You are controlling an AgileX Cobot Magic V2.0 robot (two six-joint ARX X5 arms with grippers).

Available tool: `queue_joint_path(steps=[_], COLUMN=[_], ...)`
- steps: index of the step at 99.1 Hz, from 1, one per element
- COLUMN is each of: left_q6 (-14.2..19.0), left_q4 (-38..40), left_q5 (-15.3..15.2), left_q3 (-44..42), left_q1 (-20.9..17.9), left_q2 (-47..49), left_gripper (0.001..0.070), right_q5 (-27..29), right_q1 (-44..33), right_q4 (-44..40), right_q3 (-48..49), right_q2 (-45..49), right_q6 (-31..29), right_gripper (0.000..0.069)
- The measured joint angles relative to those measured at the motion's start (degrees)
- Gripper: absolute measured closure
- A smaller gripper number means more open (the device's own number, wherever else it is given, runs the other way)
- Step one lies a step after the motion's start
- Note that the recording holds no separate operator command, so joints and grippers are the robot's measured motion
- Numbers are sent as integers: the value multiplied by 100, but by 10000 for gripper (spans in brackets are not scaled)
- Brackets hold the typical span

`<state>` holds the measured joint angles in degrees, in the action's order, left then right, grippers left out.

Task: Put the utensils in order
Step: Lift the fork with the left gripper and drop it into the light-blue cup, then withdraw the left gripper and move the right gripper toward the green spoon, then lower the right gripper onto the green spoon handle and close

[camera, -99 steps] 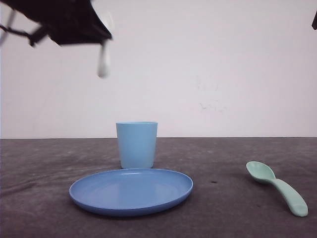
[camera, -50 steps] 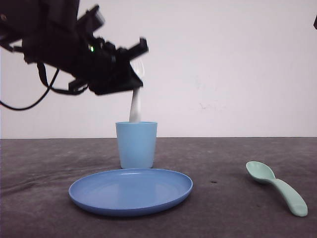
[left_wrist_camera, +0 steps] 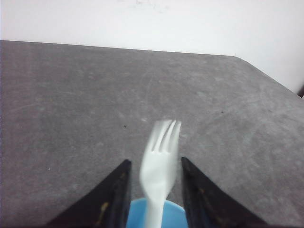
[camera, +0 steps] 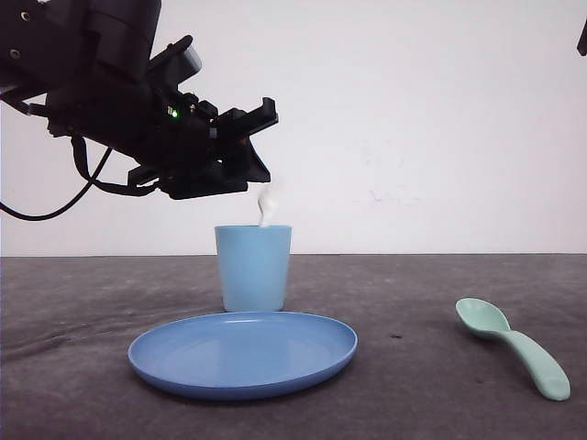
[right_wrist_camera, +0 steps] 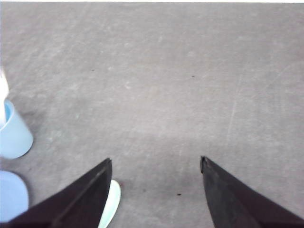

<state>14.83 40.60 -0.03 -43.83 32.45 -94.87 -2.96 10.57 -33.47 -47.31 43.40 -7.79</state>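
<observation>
The white fork (camera: 267, 207) stands handle-down in the light blue cup (camera: 253, 268), tines up (blurred), between the spread, released fingers of the left gripper (left_wrist_camera: 153, 190). Farther right the green spoon (camera: 514, 347) lies on the table (camera: 413, 385); the right gripper (right_wrist_camera: 154, 190) hangs open above it.

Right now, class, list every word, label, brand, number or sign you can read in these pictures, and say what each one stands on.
There is none to read.
The cup, plate, spoon and fork are plain, with no print.
The left gripper shows a small green light beside it, but no lettering that can be made out.
The faint marks on the wall are smudges, not text.
</observation>
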Motion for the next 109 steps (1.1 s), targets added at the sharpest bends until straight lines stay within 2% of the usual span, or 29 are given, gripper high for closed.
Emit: queue_joint_path(steps=[12,27,51,81,109], left_q6=[122,175,175,175,175], left_q4=[-146,-557,-2114,-4135,-5064], left_q5=[127,173,177,181,184], left_q3=[0,0,-2,-2,-2], left_q1=[11,116,295,570,610], left_q2=[144,949,2754,4909,5908], left_gripper=[511,510,510,510,511], right_q5=[-2,-2,127,501,1049], right_q1=[140,492,1137,2116,2728], right_q4=[-74,-518,-1425,-1139,-892], right_q3=[0,0,0,0,0], right_q2=[0,107,758,2000,3088], right_q6=[-68,-275,-756,-1475,-2122], right_gripper=[316,316,316,316,367])
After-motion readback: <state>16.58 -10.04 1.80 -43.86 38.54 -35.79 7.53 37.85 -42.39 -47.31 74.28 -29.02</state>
